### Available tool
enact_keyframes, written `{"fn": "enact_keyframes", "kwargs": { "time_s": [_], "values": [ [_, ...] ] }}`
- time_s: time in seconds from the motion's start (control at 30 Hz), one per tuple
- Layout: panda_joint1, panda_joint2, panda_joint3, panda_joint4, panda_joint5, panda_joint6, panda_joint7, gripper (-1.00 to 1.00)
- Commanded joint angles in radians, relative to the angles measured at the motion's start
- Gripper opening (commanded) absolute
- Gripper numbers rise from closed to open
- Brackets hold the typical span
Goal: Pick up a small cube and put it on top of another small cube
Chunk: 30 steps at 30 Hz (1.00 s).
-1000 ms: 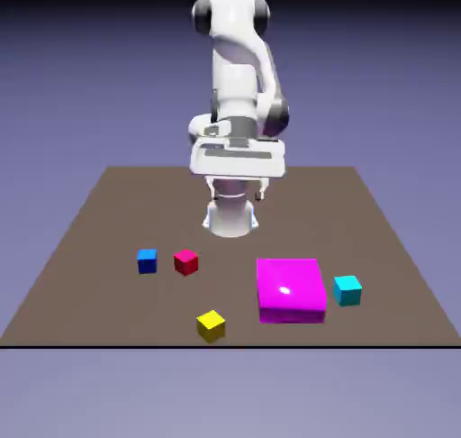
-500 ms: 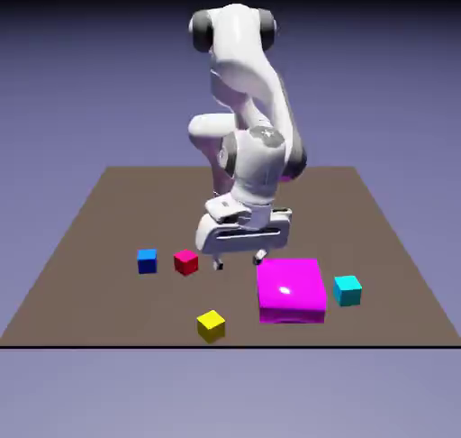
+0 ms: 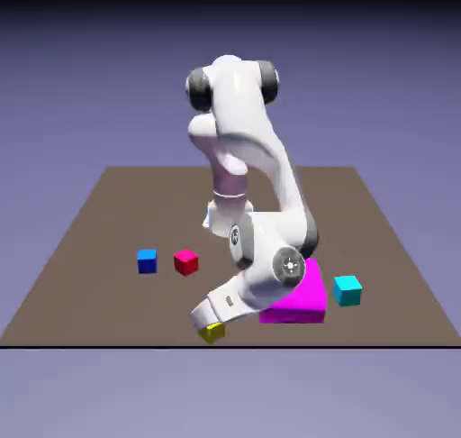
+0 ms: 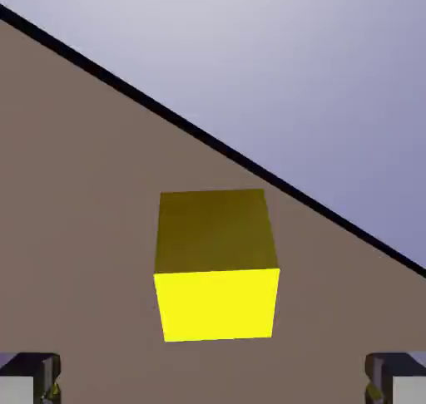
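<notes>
We find the small yellow cube [image 4: 216,265] just off the middle of the hand view, toward six o'clock, with its bright face at its six o'clock side and a darker face toward twelve. In the exterior view we see it on the table [image 3: 99,310], close to the table's near edge, around six o'clock, partly hidden by the hand of the arm.

Our gripper [image 4: 213,381] is open and holds nothing: in the hand view its fingertips stand wide apart, one between seven and eight o'clock, the other between four and five, and we see bare tabletop between each of them and the cube. The table's dark edge crosses that view from between ten and eleven o'clock down to between three and four.

Reading the exterior view as a dial centred on the yellow cube, we have the red cube [image 3: 186,262] at about eleven o'clock and the blue cube [image 3: 147,261] between ten and eleven, a little apart from the red one. The magenta block [image 3: 311,303] lies toward two, partly covered by the arm [image 3: 243,103]. Just beyond it, between two and three, we see the cyan cube [image 3: 348,291]. The arm's base stands farther off, toward twelve.
</notes>
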Motion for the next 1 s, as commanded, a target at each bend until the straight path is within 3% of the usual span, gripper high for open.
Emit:
{"fn": "enact_keyframes", "kwargs": {
  "time_s": [0.0,0.17,0.2,0.37,0.97],
  "values": [
    [0.0,0.005,0.001,0.004,-0.002,-0.005,-0.001,0.0],
    [-0.031,0.038,-0.02,-0.104,-0.037,0.133,0.034,0.0],
    [-0.031,0.038,-0.02,-0.104,-0.037,0.133,0.034,-1.0],
    [0.002,-0.016,-0.014,-0.025,0.006,0.004,0.002,-1.0],
    [0.044,-0.471,-0.335,-0.678,0.189,0.195,0.07,-1.0]
  ]
}}
